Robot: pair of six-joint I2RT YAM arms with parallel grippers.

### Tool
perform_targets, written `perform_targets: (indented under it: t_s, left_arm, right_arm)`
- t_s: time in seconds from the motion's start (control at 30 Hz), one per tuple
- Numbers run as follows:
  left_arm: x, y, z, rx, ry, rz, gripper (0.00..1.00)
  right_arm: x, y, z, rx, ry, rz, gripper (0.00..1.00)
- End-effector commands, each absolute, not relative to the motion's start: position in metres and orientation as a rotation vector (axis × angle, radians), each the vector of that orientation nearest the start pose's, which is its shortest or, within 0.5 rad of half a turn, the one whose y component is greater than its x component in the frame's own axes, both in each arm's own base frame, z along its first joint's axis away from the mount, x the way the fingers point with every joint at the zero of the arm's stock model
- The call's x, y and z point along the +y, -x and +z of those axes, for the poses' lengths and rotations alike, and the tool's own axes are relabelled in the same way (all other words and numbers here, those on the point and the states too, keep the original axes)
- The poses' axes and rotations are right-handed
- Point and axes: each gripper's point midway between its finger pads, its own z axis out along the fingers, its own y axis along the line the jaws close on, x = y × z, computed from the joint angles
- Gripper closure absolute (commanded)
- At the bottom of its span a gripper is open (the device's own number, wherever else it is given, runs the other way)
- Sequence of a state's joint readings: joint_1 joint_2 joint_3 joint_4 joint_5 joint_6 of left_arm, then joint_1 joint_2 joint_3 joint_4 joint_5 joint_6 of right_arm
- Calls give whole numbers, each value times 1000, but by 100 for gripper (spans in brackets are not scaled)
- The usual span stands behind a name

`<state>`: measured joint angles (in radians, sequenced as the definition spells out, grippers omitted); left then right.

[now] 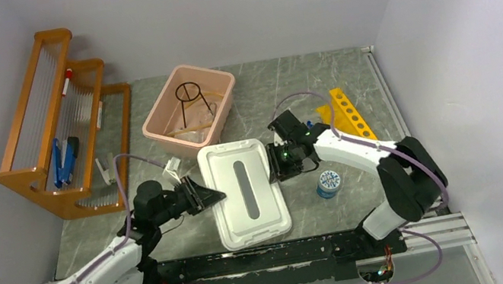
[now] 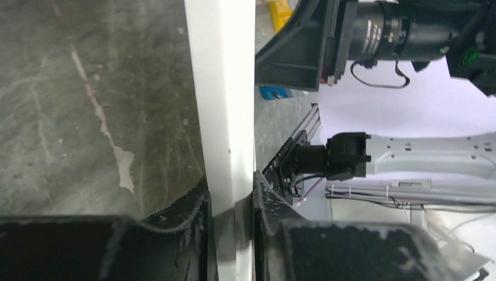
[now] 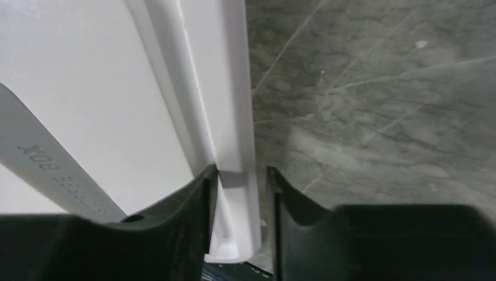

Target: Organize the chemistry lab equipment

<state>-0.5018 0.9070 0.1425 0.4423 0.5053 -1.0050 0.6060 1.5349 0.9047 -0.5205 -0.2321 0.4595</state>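
A white lid (image 1: 243, 190) is held up off the table between both arms. My left gripper (image 1: 212, 195) is shut on its left rim; in the left wrist view both fingers (image 2: 199, 205) press the white rim (image 2: 225, 88). My right gripper (image 1: 273, 165) straddles the right rim (image 3: 228, 88), open: its left finger touches the rim and the right finger (image 3: 281, 193) stands off with a gap. A black wire tripod ring (image 1: 191, 98) stands inside the pink tub (image 1: 156, 123). The yellow tube rack (image 1: 350, 114) lies at the right, behind the right arm.
An orange wooden rack (image 1: 65, 154) with blue tools stands along the left wall. A small blue-capped jar (image 1: 328, 183) sits right of the lid, close to the right arm.
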Motion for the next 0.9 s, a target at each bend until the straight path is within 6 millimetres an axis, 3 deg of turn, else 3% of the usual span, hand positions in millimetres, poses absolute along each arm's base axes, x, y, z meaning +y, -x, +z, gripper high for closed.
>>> perform_targets:
  t_s: [0.0,0.17,0.27,0.33,0.37,0.4,0.57,0.77,0.87]
  left_arm:
    - [-230,-161,120,2107,-15,-1459,95]
    - [-227,-148,146,2087,-66,-1478,95]
    - [-224,-154,176,2018,-93,-1445,95]
    - [-226,-166,211,1962,-133,-1406,95]
    - [-228,-172,210,2005,-135,-1374,95]
    - [-232,-180,231,1995,-173,-1354,95]
    - [-254,-223,266,2066,-308,-1269,95]
    - [-260,-272,315,2033,-361,-1250,95]
    - [-255,-298,342,1976,-350,-1269,95]
  right_arm:
    - [220,-234,80,2695,253,587,55]
    - [216,-247,134,2510,247,596,49]
    - [216,-259,176,2348,193,635,43]
    - [221,-264,202,2272,172,683,40]
    - [224,-268,217,2241,161,705,40]
    - [226,-270,227,2224,148,718,39]
    - [233,-284,275,2116,80,773,38]
    - [227,-301,316,1976,-21,774,37]
    - [229,-308,331,1928,-35,782,35]
